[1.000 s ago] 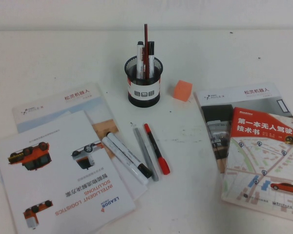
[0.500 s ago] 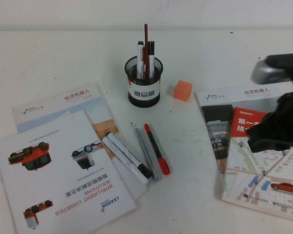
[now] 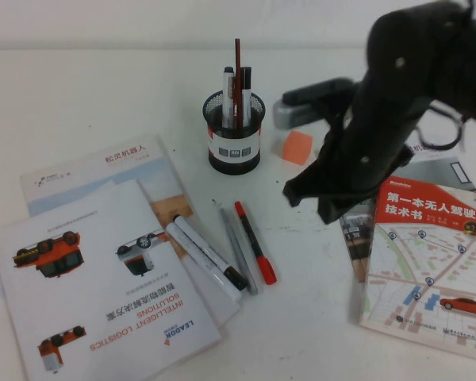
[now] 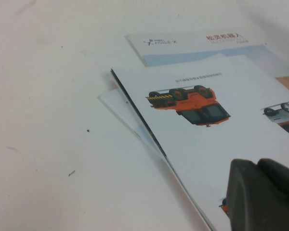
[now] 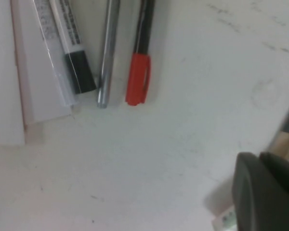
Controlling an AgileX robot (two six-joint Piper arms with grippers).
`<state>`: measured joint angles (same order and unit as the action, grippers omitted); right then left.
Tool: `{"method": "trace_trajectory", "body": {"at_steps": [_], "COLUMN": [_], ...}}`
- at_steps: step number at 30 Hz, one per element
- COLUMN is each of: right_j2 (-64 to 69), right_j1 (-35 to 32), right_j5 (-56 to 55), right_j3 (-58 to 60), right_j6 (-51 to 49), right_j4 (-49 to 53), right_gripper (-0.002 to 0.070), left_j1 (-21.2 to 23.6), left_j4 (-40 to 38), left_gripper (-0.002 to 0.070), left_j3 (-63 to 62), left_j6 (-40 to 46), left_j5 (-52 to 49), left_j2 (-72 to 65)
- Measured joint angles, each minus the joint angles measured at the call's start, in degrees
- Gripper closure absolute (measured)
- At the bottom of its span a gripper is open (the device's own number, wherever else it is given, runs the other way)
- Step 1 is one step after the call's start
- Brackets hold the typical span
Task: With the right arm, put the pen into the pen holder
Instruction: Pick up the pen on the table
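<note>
- Pen (image 3: pixel 255 242) lies on the desk (image 3: pixel 79 95) beside the grey pen (image 3: pixel 237 250), near the pen holder (image 3: pixel 234 133).
- Right pincer (image 3: pixel 327 198) hovers nearby; opening I cannot tell.
- Left pincer (image 4: pixel 262 195) rests off to the side, likewise unclear.
- Best pinch the red barrel alone, clear of its grey neighbour.

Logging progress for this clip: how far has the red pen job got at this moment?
Nothing is completed: the pen lies on the table beside the grey pen, outside the pen holder. In hand: the right end effector hangs right of the pens. Left: grasp, lift, drop in. The left end effector sits off to the side.
</note>
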<state>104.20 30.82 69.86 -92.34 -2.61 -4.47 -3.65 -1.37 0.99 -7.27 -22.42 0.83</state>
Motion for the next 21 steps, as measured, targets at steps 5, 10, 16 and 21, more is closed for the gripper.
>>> {"method": "trace_trajectory", "body": {"at_steps": [5,10,16,21], "right_j2": [4.7,7.9,11.4,13.6], "right_j1": [2.7,4.8,5.5,5.8], "right_j5": [0.2,0.2,0.2,0.3], "right_j3": [-0.1,-0.8,-6.1,-11.9], "right_j6": [-0.1,-0.2,-0.3,0.7], "right_j4": [0.5,0.9,0.7,0.3], "right_gripper": [0.0696,0.0696,0.068,0.0578], "left_j1": [0.0,0.0,0.0,0.0], "left_j4": [0.0,0.0,0.0,0.0], "left_gripper": [0.0678,0.0677,0.0678,0.0678], "left_j3": [0.0,0.0,0.0,0.0], "left_j6": [0.0,0.0,0.0,0.0], "left_j5": [0.0,0.0,0.0,0.0], "left_j2": [0.0,0.0,0.0,0.0]}}
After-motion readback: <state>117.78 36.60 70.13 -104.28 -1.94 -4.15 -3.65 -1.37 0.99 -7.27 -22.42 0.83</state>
